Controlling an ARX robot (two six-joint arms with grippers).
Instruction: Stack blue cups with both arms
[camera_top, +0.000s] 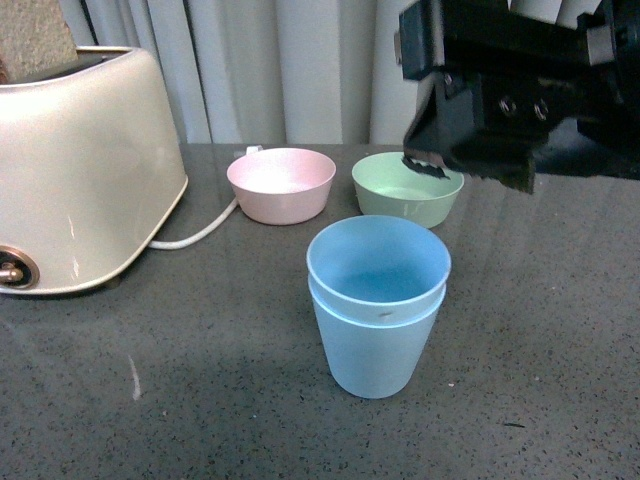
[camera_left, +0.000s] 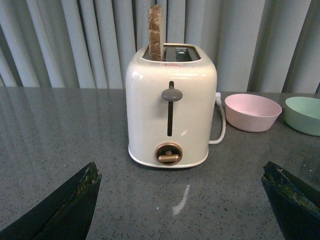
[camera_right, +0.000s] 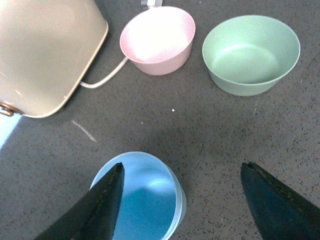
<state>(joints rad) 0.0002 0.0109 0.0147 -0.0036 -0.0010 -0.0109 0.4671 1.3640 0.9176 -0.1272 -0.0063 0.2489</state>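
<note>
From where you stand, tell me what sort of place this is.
Probably a kitchen counter, perhaps a staged one: a cream toaster holding a slice of toast, a pink bowl and a green bowl on a dark speckled countertop, with grey curtains behind.

A cream toaster (camera_left: 171, 112) stands on the dark grey speckled table (camera_top: 200, 400), a slice of brown toast (camera_left: 156, 31) upright in one slot. Its white cord (camera_top: 195, 234) runs along the table toward a shallow pink bowl (camera_top: 281, 184). Just beside that sits a shallow green bowl (camera_right: 250, 54), apart from it. Pale pleated curtains (camera_left: 75, 40) hang behind.
</note>
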